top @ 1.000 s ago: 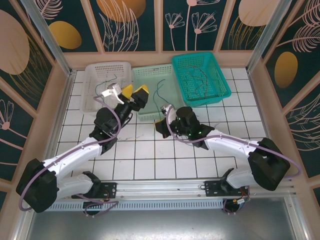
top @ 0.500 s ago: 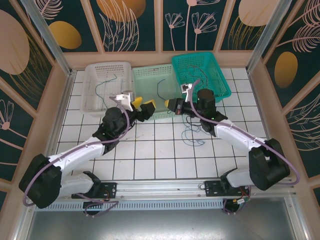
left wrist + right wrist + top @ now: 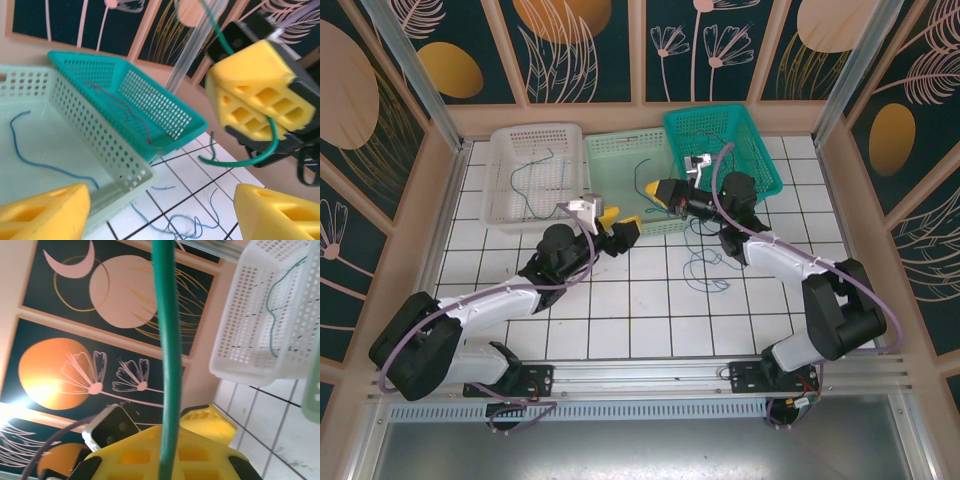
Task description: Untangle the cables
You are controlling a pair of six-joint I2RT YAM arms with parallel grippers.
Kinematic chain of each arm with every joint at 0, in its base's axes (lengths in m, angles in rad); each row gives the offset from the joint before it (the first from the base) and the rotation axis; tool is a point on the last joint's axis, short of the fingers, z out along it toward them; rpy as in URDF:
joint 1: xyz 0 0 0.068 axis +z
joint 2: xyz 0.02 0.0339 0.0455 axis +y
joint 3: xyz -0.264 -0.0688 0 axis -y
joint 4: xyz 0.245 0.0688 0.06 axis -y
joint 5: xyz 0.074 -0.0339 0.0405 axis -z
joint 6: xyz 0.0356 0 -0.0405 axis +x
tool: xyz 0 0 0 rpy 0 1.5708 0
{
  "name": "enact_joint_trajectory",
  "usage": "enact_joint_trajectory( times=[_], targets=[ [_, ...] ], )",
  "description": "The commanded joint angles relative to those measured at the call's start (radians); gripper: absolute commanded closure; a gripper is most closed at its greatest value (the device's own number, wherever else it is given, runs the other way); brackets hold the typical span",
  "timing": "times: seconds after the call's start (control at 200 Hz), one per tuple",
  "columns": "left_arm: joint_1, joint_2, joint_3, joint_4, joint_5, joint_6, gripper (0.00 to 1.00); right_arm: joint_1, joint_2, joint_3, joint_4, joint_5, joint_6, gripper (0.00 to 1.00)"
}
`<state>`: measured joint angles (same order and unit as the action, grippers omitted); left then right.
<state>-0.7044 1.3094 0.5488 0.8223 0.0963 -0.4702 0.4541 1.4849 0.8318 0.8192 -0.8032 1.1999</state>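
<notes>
Now blue cables [image 3: 705, 265] lie left behind on the worktop [image 3: 620, 310]; beyond them the spread left tool [image 3: 618, 222] has neared the right tool [image 3: 660, 191], newly raised by the pale basket [image 3: 625, 137], pinching a green cable [image 3: 235, 161], seemingly one strand freed.

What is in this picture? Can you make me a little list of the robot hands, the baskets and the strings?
left gripper: open, at the pale green basket's front edge
right gripper: shut on the thick-looking green cable
white basket: thin green cable inside
pale green basket: blue cable inside
teal basket: reddish cable inside
table: loose blue tangle lying in front of the baskets
</notes>
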Motion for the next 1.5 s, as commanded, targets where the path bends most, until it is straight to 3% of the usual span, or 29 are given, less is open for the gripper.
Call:
enact_joint_trajectory(
  times=[0.0,0.35,0.841,0.906,1.061,1.356,1.451,1.496],
  targets=[
    [-0.024,0.031,0.004,0.125,-0.037,0.061,0.24,-0.003,0.025,0.034,0.21,-0.031,0.169,1.0],
    [-0.048,0.105,0.022,0.253,-0.087,0.124,0.25,0.006,0.078,0.034,0.406,-0.028,0.374,1.0],
    [-0.052,0.235,0.127,0.347,-0.004,0.171,0.27,0.03,0.099,0.04,0.471,-0.042,0.429,1.0],
    [-0.053,0.249,0.137,0.351,0.006,0.174,0.34,0.031,0.098,0.042,0.475,-0.042,0.432,1.0],
    [-0.053,0.267,0.154,0.346,0.033,0.17,0.61,0.031,0.093,0.04,0.477,-0.047,0.431,1.0],
    [-0.053,0.257,0.149,0.319,0.053,0.194,0.87,0.031,0.096,0.031,0.462,-0.063,0.409,1.0],
    [-0.053,0.253,0.145,0.312,0.054,0.198,1.0,0.029,0.096,0.023,0.462,-0.064,0.408,1.0],
    [-0.053,0.252,0.145,0.309,0.055,0.198,1.0,0.029,0.094,0.023,0.462,-0.065,0.408,1.0]
  ],
)
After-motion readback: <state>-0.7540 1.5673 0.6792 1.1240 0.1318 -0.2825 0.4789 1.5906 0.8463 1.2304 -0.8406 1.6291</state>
